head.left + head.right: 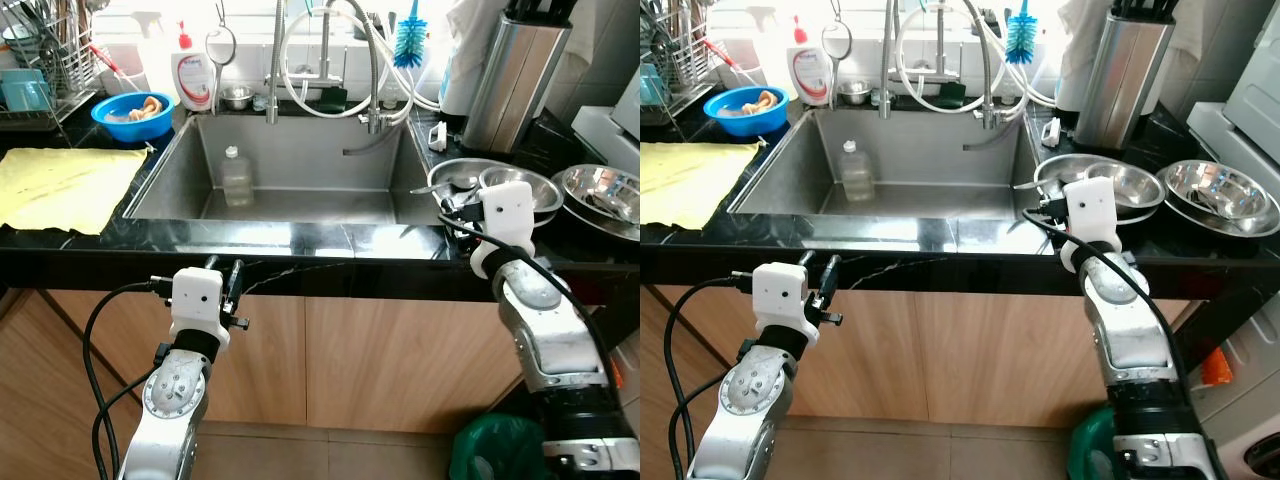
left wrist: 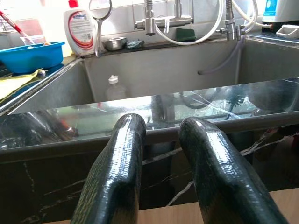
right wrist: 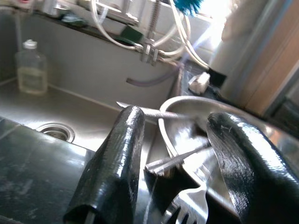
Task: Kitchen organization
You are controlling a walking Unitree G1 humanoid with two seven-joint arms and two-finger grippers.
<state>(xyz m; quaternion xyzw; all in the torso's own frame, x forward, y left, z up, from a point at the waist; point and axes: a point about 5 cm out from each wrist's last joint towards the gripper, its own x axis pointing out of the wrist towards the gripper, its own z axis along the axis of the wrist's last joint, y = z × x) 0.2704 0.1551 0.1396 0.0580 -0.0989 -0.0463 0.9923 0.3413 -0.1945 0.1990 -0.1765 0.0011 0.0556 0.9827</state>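
Observation:
My right gripper (image 1: 446,202) reaches over the counter's front edge at the right of the sink (image 1: 300,160). Its fingers are open around the near rim of a steel bowl (image 3: 187,105). A fork (image 3: 189,205) and a utensil handle (image 3: 173,161) lie in that bowl between the fingers, touched by neither. Two more steel bowls (image 1: 522,186) (image 1: 605,195) sit beside it. My left gripper (image 1: 225,270) points forward at the black counter edge in front of the sink, fingers (image 2: 128,135) slightly apart and holding nothing. A small clear bottle (image 1: 236,177) stands in the sink.
A yellow cloth (image 1: 60,185) lies on the left counter, with a blue bowl (image 1: 132,112), a soap bottle (image 1: 194,75) and a dish rack (image 1: 45,60) behind it. A tall steel holder (image 1: 515,75) stands at the back right. A green bag (image 1: 495,450) is on the floor.

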